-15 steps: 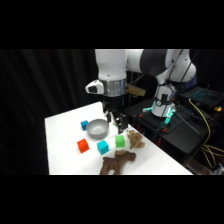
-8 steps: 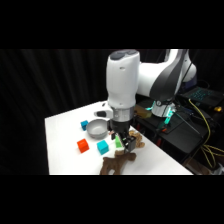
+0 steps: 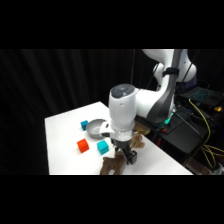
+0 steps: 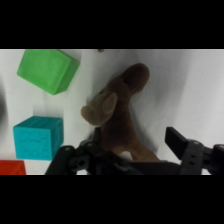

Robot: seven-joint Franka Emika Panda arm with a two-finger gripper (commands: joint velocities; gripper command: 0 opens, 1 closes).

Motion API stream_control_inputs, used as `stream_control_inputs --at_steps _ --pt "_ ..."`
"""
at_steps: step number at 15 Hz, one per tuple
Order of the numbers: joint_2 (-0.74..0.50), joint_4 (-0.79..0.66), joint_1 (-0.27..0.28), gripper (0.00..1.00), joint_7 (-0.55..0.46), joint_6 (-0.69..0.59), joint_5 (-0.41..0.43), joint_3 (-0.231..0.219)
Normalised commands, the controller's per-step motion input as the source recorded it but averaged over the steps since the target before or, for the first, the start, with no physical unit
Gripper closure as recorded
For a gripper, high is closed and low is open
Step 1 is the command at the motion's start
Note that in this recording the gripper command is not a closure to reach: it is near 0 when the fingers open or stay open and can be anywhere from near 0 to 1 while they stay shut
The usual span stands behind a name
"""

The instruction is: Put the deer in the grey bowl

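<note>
Low in the side view, lying at the bottom centre of the frame on the white bench [image 3: 62, 140]: the deer [image 3: 111, 166], dark brown, partly cut by the lower edge. Hanging right over it, the gripper [image 3: 125, 155], coming down from the thick white arm [image 3: 123, 112] that is filling the middle of the frame. Standing open, the fingers [image 4: 181, 141], one black tip showing at the lower right of the wrist view, the other lost in the dark linkage at the lower left. Stretching between them in the wrist view, the deer [image 4: 120, 117], body at the bottom centre, head reaching toward the upper middle; whether touching the fingers, impossible to tell. Sitting left of the deer in the wrist view, a teal cube [image 4: 38, 137], with a green cube [image 4: 48, 70] in the upper left and a red cube [image 4: 11, 168] peeking in at the lower left corner. Sitting further back in the side view, left of the gripper, the teal cube [image 3: 102, 146] and the red cube [image 3: 83, 145], near each other. Resting beyond those, just left of the arm, the grey bowl [image 3: 95, 127], with a small blue cube [image 3: 84, 124] beside it on its left. Showing just right of the gripper, a tan lumpy figure [image 3: 138, 142]. Rising at the upper right of the frame, the arm's base, with cables [image 3: 207, 117] trailing off the right edge.
</note>
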Motion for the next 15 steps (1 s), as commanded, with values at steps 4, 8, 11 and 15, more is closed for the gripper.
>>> stream_control_inputs --at_steps 4,8,11,15 --pt "0.18 0.05 0.032 0.0 -0.17 0.19 0.124 -0.042" --pt "0.05 0.0 0.032 1.0 -0.2 0.14 0.111 -0.046" --pt "-0.04 -0.04 0.011 1.0 -0.23 0.13 0.117 -0.019" --pt "-0.12 -0.07 -0.026 0.73 -0.23 0.06 0.138 -0.004"
